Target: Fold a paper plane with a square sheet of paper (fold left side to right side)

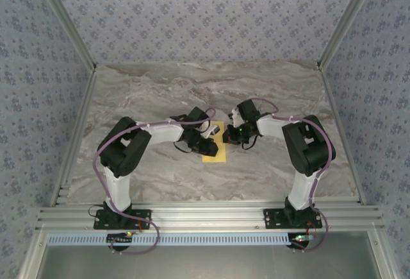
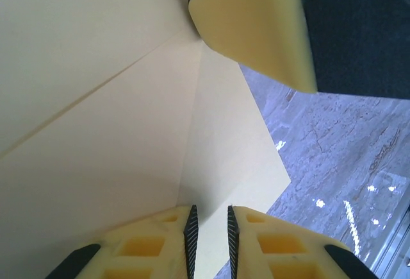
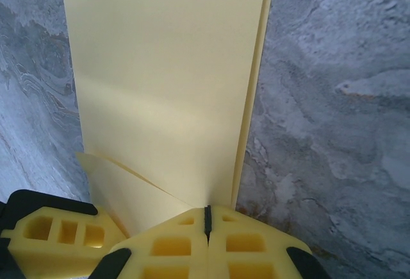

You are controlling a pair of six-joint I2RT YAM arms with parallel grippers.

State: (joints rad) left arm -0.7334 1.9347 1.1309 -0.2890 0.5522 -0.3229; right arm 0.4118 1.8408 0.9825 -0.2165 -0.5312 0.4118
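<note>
Resting near the middle of the grey marble-patterned table, a little toward its near edge: thin yellow-orange square sheet of paper, partly folded. Left wrist view shows diagonal creases meeting on the sheet. Right wrist view shows a long folded edge and one small flap raised off the table.

Left gripper over the table's middle, on the sheet's left part. Its fingers are slightly apart with paper showing in the narrow gap; cannot tell whether they pinch it.

Right gripper at the middle of the sheet's right edge, fingers pressed together, tips at the paper's edge.
</note>
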